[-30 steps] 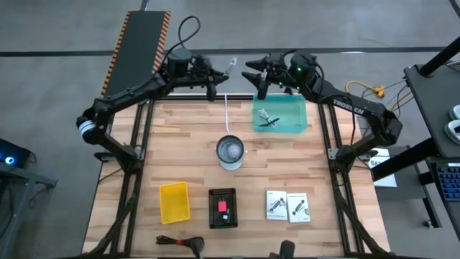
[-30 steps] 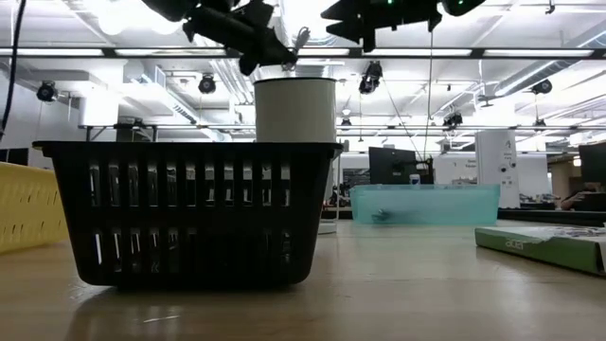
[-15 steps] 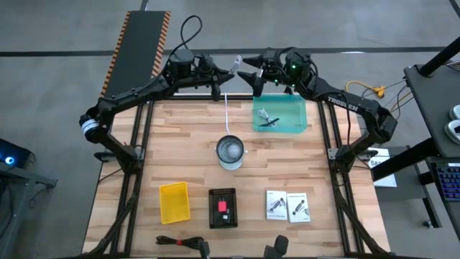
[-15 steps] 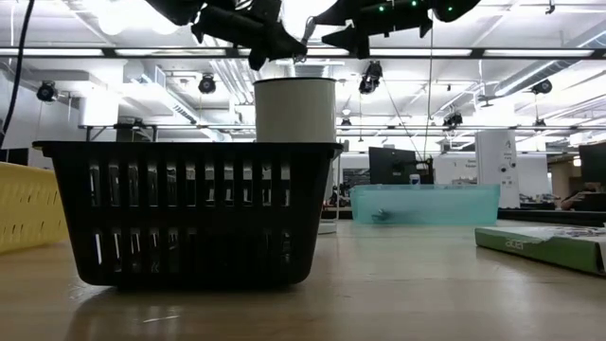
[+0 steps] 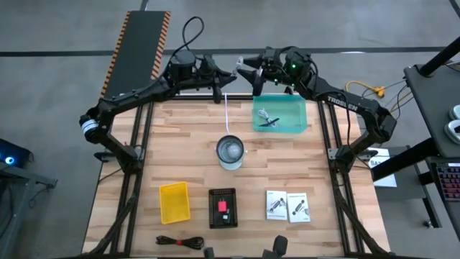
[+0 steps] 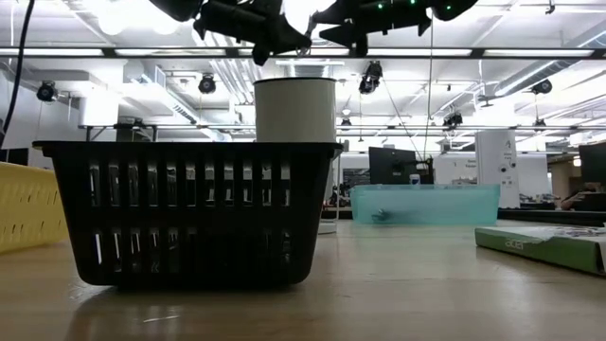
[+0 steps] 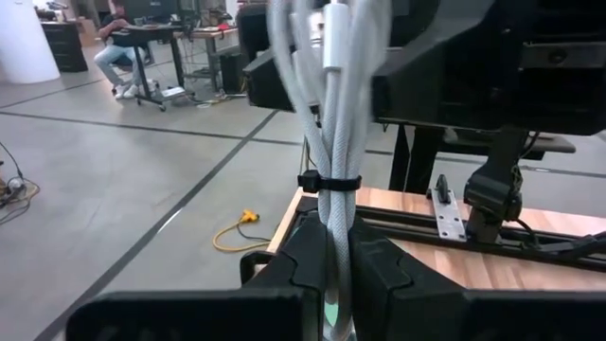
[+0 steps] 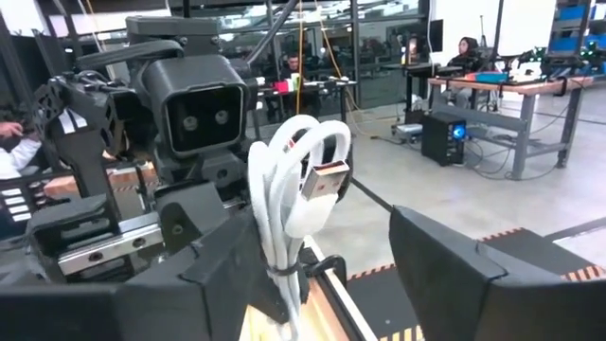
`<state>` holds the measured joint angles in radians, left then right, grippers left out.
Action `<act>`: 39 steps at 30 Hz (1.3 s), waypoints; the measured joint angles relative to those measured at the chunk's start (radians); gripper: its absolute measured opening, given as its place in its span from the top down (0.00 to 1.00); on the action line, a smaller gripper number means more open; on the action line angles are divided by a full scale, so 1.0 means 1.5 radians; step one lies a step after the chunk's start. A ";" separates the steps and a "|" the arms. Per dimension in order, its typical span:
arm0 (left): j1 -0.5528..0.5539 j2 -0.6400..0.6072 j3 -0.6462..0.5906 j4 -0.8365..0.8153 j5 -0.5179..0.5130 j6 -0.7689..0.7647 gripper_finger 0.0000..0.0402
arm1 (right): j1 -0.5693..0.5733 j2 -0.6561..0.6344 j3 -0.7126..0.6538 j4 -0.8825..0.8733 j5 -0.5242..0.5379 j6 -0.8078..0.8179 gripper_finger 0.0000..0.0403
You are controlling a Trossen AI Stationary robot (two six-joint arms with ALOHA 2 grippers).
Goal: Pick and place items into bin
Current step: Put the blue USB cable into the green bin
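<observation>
A white coiled cable (image 7: 331, 123), bound by a black tie (image 7: 329, 180), is held up in the air over the table's far edge. My left gripper (image 5: 225, 75) is shut on it, seen also in the left wrist view (image 7: 339, 248). My right gripper (image 5: 243, 70) faces it from the right, open. Its fingers (image 8: 227, 270) stand on either side of the bundle's plug end (image 8: 325, 180). The teal bin (image 5: 280, 115) lies under the right arm and holds small items. The black coiled cable (image 5: 180, 241), two white packets (image 5: 287, 205) and a pink cube in the black basket (image 5: 223, 207) lie near the table's near edge. My left gripper pinches the white cable bundle between its two fingers (image 7: 308, 260), just below the black tie, several strands together. The bundle runs on past the fingertips toward the right gripper and is lifted clear of the table. My right gripper: one finger stands close beside the bundle (image 8: 284, 227); whether it touches, I cannot tell.
A shiny metal cup (image 5: 230, 151) stands mid-table, with a thin white strand (image 5: 227, 111) showing beyond it. A yellow bin (image 5: 175, 201) sits near the left front. In the low view the black basket (image 6: 189, 213) fills the foreground, with the teal bin (image 6: 426, 202) behind it. People sit in the room beyond.
My right gripper has barely moved and still points level, close to the cable's end. My left gripper has carried the cable a little toward the right and up. The two grippers now meet over the far edge.
</observation>
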<state>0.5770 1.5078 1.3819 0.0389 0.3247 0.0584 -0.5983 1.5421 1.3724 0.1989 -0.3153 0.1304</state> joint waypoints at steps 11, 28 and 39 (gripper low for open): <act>-0.010 0.000 0.000 0.004 -0.001 0.002 0.99 | 0.001 -0.001 0.000 0.001 -0.005 0.006 0.65; -0.007 -0.001 0.000 -0.005 -0.001 -0.060 0.54 | -0.015 -0.014 0.000 -0.068 -0.013 -0.022 0.98; 0.000 -0.025 0.000 -0.224 0.028 -0.071 0.34 | -0.081 -0.020 0.000 -0.401 0.062 -0.141 0.98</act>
<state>0.5770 1.4700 1.3819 -0.2973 0.3660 -0.0479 -0.7206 1.5120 1.3720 -0.4028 -0.2221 -0.0809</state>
